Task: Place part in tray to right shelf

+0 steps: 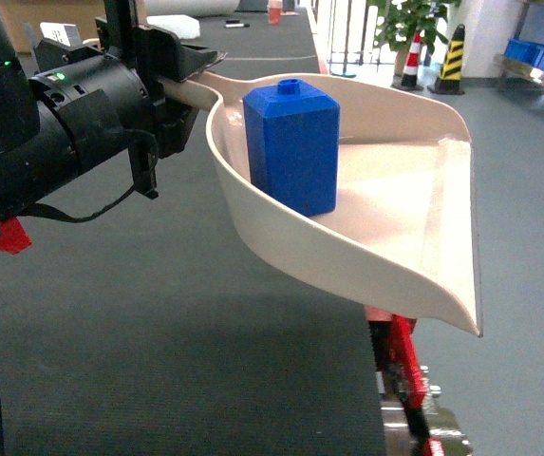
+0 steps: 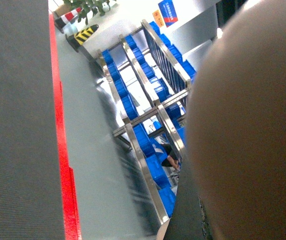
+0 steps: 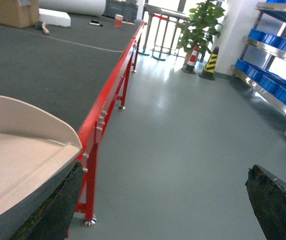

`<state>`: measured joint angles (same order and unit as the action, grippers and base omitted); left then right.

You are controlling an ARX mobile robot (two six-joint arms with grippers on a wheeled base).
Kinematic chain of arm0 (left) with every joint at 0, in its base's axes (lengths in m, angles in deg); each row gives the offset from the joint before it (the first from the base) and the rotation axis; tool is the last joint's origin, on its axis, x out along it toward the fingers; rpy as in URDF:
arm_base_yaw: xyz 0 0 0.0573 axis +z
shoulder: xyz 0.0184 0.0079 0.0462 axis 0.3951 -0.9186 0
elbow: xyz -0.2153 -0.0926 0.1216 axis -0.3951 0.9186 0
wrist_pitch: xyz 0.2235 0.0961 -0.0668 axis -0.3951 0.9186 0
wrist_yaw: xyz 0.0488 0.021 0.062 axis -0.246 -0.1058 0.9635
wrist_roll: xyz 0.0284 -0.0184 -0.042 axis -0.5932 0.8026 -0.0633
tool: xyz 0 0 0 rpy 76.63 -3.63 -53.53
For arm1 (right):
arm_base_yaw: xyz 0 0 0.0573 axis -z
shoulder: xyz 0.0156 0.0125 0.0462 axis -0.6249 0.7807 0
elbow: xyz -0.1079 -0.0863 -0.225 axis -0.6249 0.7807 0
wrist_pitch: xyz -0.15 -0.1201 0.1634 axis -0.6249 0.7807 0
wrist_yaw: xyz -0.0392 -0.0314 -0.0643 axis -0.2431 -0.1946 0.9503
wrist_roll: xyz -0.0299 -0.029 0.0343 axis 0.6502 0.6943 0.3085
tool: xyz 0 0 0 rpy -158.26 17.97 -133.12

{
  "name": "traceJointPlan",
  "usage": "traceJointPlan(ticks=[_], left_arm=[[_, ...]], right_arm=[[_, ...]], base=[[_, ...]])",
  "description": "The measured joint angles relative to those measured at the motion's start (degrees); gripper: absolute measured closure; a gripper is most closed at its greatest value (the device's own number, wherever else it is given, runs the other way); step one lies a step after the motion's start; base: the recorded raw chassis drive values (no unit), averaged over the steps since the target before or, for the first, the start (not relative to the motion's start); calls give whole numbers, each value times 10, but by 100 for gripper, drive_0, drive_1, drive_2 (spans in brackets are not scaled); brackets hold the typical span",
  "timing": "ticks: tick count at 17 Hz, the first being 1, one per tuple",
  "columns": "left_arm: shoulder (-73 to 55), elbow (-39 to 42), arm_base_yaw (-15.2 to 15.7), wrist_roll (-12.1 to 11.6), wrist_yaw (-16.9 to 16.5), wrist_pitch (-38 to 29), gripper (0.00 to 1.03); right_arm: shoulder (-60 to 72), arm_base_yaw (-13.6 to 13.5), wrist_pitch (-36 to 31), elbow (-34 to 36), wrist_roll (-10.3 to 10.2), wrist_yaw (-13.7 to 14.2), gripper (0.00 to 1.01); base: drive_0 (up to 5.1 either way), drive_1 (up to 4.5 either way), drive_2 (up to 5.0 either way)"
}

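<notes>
Cream-beige plastic fills the head view: the tray (image 1: 385,190) is held aloft over the edge of the dark table (image 1: 158,342), its long handle running back into the left pincer (image 1: 178,66), which looks clamped on it. The part (image 1: 292,144), a bright blue block with a small knob on top, stands upright in the tray near the front wall. It looks like light, rigid, smooth plastic, so I judge it could slide or topple if the tray tips; the tray itself seems stiff, and the handle is the sensible place to hold it, kept level.

From the left wrist, the tray's underside (image 2: 247,130) blocks much of the frame; beyond it are steel racks with blue crates (image 2: 138,125). A dark finger of the pincer is visible at the bottom.

From the right wrist, the tray's front corner (image 3: 28,145) sits by one dark finger (image 3: 48,210), the other finger well apart: the right pincer is open, holding nothing. Steel shelving (image 3: 277,60) stands across the floor.
</notes>
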<state>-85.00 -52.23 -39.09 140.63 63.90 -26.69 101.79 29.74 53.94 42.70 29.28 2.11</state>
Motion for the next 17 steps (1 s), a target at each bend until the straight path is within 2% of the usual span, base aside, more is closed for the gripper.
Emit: traceJointPlan(ticks=[17], left_arm=[[0,0,0,0,0,-1,91]], right_arm=[[-1,0,-1,0,1,1,3]], base=[[498,-247,-247]])
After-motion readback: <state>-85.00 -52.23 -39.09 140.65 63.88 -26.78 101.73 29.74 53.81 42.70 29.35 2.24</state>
